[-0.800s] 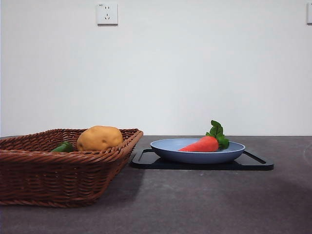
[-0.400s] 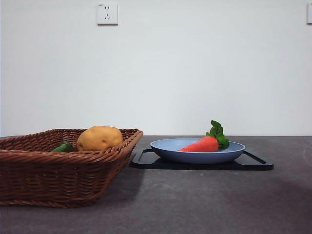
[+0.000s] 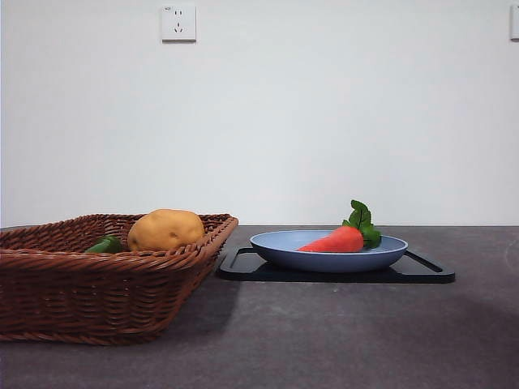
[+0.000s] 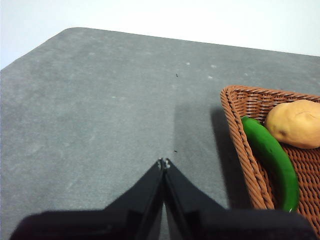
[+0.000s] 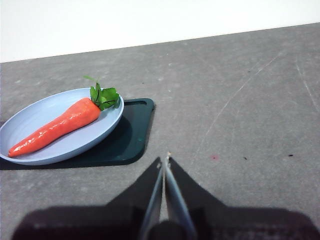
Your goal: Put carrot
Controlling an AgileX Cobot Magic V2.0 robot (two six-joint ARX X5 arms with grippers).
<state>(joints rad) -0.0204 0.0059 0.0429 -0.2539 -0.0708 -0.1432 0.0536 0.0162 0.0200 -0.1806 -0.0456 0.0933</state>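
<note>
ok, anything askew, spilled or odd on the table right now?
Nothing stands out. The carrot lies flat in the blue plate, which sits on the black tray. The potato and a green vegetable rest inside the wicker basket. Left gripper and right gripper are shut, clear of everything.

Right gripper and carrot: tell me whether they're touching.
Apart. The right wrist view shows the right gripper, jaws shut, over bare table, with the carrot lying well away in the blue plate.

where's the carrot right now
The carrot lies in the blue plate on the black tray, right of the basket in the front view, untouched by either end effector.
</note>
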